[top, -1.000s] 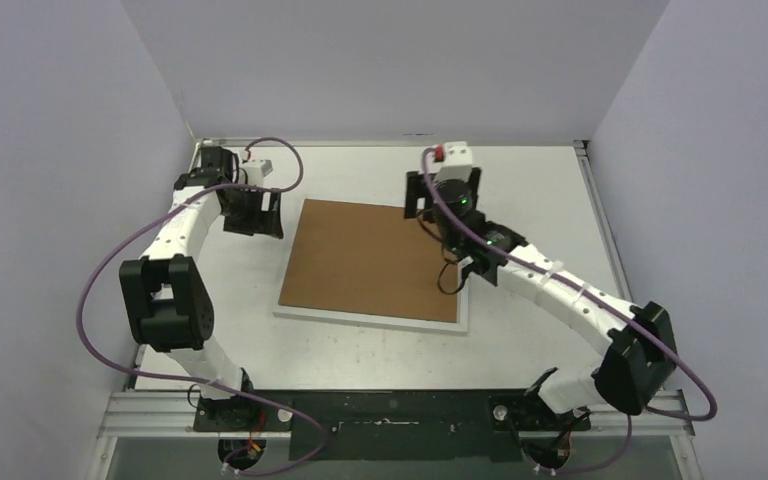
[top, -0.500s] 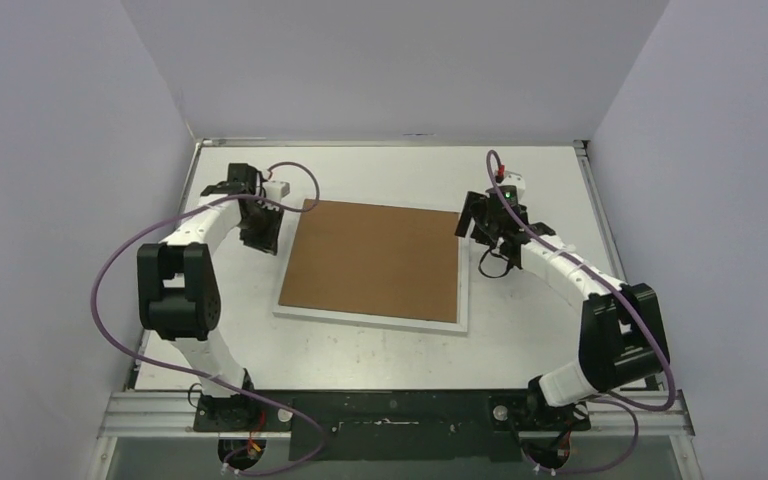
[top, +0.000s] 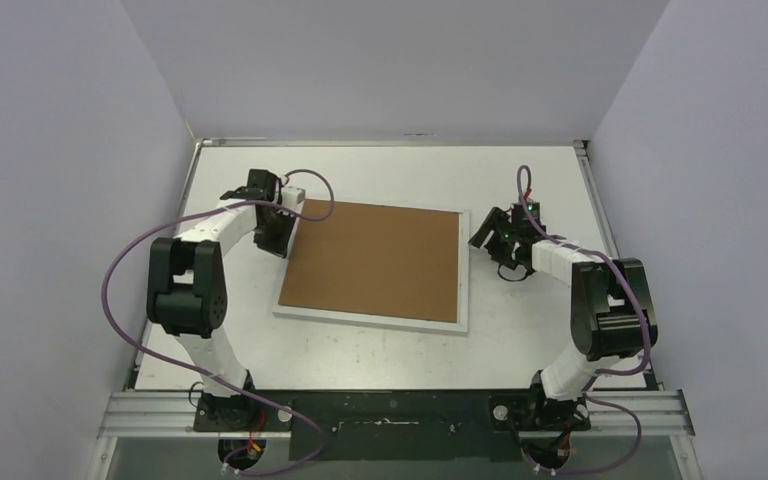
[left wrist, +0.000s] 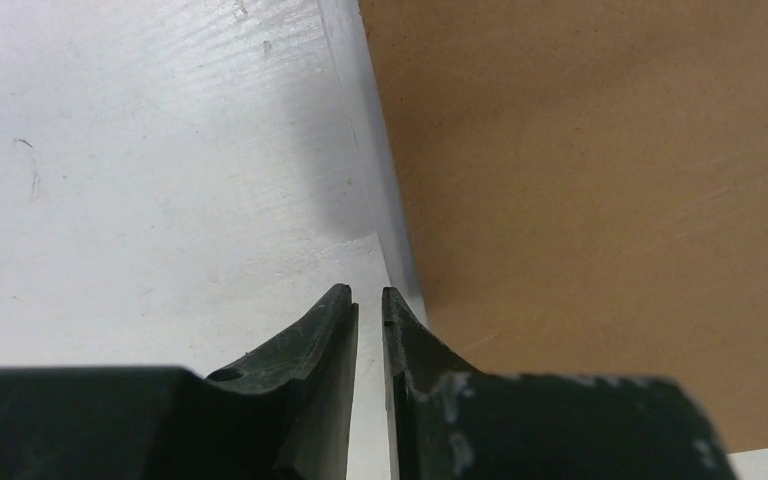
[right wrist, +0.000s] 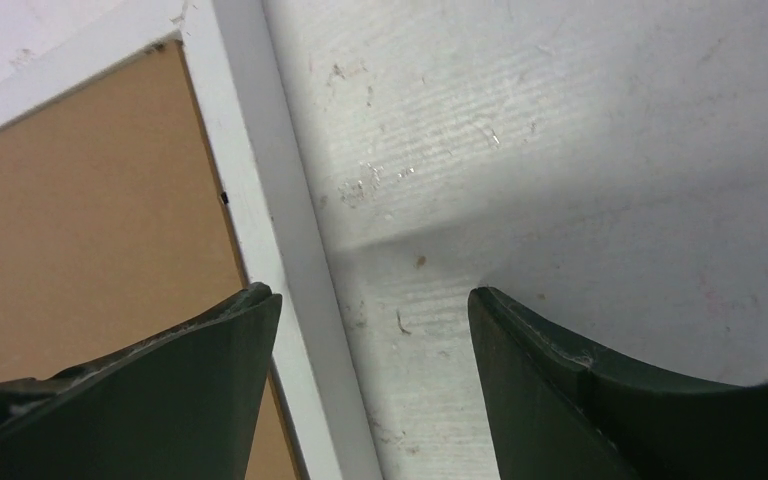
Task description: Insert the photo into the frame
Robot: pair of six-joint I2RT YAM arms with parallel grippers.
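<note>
Frame (top: pixel 370 321) flat on table (top: pixel 360 175), board (top: pixel 375 258) up, long axis left-right | left gripper (left wrist: pixel 365 296) at its left short edge, jaws nearly closed, empty | right gripper (right wrist: pixel 370 296) jaws wide, straddling right edge | photo not visible

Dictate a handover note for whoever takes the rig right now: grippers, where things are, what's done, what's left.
Left gripper: fingers nearly shut, empty, at the left edge of the frame.
Right gripper: open over the right edge, holding nothing.
The frame lies back side up on the table, with the cardboard backing resting in it.
Photo: not visible, so I cannot confirm it is inside.
Probably left: check the photo and secure the backing.
</note>
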